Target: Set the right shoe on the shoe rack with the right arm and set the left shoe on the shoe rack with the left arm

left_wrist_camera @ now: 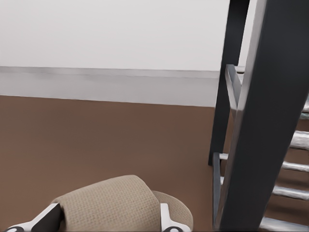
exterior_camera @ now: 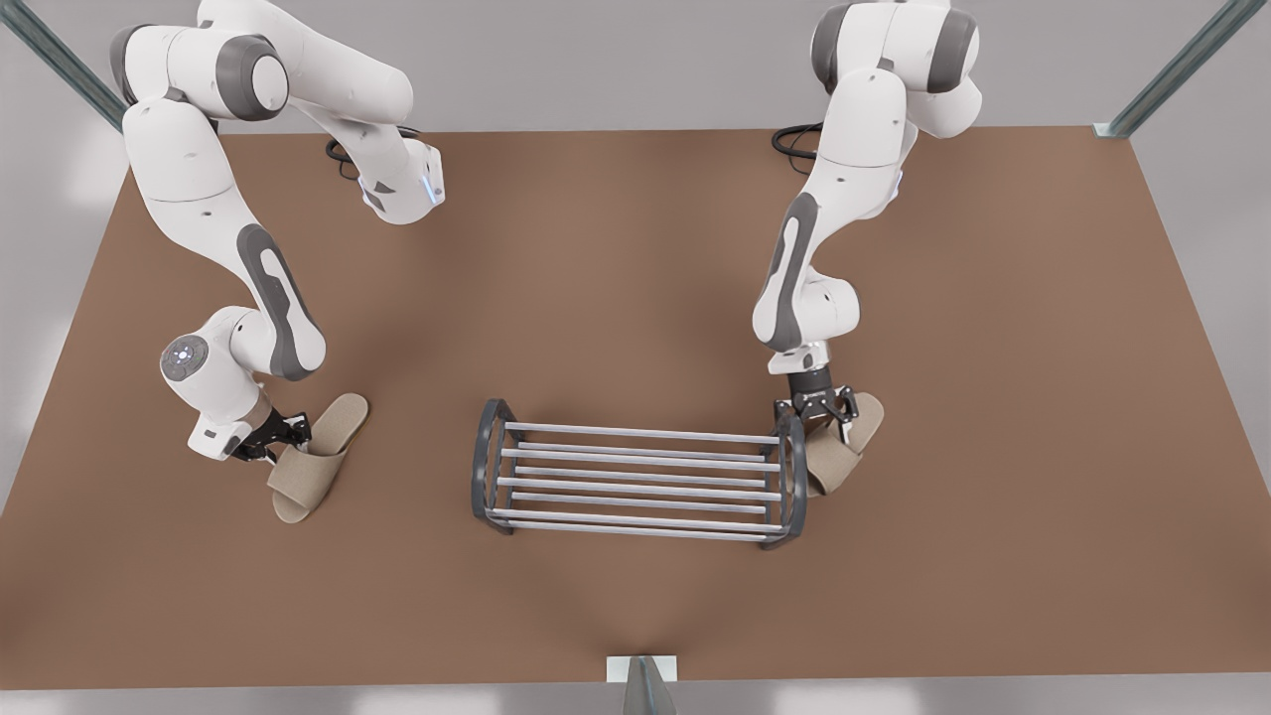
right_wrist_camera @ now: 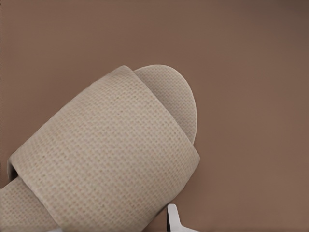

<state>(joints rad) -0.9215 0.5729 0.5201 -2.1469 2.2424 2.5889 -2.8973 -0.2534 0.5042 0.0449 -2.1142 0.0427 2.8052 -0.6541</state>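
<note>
The shoe rack (exterior_camera: 635, 483) stands on the worktop (exterior_camera: 635, 258), near the middle. One slipper (exterior_camera: 842, 445) lies just beside the rack's end on the front view's right, with the left gripper (exterior_camera: 816, 406) down over it. The other slipper (exterior_camera: 320, 455) lies well apart from the rack on the front view's left, with the right gripper (exterior_camera: 278, 437) against its side.

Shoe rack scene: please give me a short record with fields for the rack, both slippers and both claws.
rack: mid-table, no slipper on its bars
left slipper: on the table, next to the rack's end on the front view's right
right slipper: on the table, apart from the rack, front view's left
left claw: at the left slipper's strap
right claw: at the right slipper's strap
</note>
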